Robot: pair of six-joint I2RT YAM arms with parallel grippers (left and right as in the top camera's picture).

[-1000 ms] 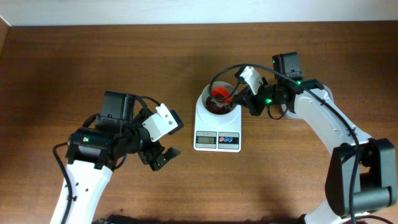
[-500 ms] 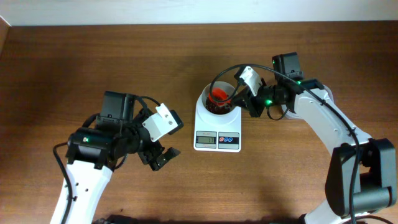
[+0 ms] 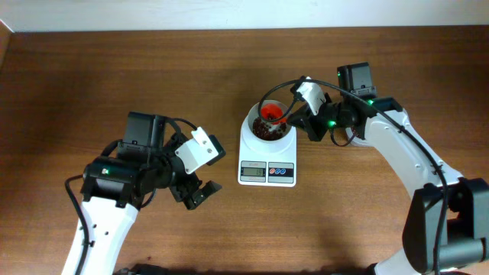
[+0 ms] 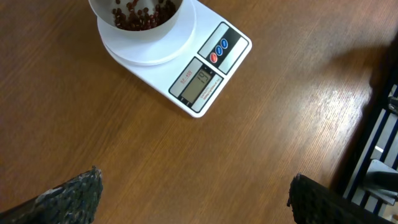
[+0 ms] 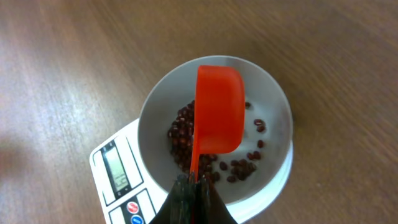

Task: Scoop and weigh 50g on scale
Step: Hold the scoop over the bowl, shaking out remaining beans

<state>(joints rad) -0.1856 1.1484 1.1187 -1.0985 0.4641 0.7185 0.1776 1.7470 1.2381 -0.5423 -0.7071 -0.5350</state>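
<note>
The scale (image 3: pixel 267 156) holds dark beans (image 5: pixel 183 134) in its white bowl (image 5: pixel 273 112), just ahead of the right gripper (image 5: pixel 193 183).
The right jaws pinch the handle of a red scoop (image 5: pixel 219 109), its cup over the bowl just beyond them. The left gripper (image 4: pixel 196 190) stands spread wide and empty, with the scale well ahead of its jaws.

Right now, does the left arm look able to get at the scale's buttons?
Probably yes. The left pincer is open over the table near the scale, with nothing between it and the buttons. The right pincer holds the red scoop over the bowl, away from the buttons.
</note>
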